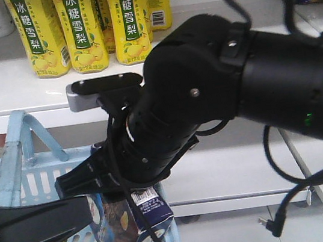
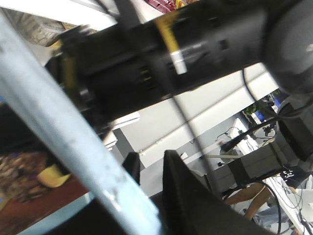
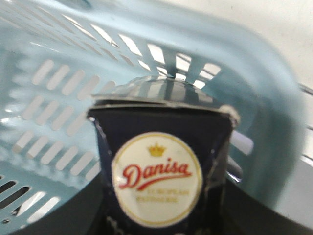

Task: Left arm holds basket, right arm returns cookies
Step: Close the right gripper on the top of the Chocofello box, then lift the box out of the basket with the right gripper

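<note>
At the lower left the left arm shows as a black wedge, its jaws clamped on the hoop handle of the light blue basket; in the left wrist view that handle slants down between them; inside the basket, near its right wall, the navy cookies box sits tilted; the right arm reaches down over it from the right, jaws closed against its sides, the round Danisa logo facing the wrist camera; behind, yellow drink cartons line a white shelf.
</note>
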Robot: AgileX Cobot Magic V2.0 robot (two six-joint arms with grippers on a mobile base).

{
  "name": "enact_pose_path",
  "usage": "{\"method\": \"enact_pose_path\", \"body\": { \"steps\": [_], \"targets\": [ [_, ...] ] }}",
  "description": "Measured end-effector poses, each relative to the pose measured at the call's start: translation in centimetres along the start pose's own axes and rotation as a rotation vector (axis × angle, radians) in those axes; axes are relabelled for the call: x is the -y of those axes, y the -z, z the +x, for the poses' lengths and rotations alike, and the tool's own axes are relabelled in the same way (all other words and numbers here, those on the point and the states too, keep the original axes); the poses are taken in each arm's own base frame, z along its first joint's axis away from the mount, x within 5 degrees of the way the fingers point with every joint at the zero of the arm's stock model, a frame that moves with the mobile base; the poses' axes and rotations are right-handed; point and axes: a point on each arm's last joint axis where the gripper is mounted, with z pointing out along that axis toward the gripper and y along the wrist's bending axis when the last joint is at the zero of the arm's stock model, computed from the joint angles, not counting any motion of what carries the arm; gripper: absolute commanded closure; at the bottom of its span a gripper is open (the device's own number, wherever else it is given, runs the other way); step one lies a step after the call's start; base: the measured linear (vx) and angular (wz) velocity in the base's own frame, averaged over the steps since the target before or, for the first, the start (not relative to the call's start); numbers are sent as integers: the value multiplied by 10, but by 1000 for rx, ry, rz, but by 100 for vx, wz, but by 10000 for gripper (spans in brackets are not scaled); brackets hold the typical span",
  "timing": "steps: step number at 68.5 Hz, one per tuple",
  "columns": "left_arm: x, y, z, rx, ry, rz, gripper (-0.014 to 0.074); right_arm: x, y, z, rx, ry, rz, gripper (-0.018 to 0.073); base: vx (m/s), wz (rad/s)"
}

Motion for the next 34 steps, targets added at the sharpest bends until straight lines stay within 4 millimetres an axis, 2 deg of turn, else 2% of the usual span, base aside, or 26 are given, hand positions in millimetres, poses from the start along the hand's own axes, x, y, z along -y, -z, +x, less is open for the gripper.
{"method": "enact_pose_path", "body": {
  "steps": [19, 34],
  "targets": [
    [0, 0, 0, 0, -1, -1, 603, 5, 62, 7, 142, 23, -32, 315, 0, 0],
    [0, 0, 0, 0, -1, -1, 603, 19, 115, 15, 312, 10, 10, 315, 0, 0]
  ]
}}
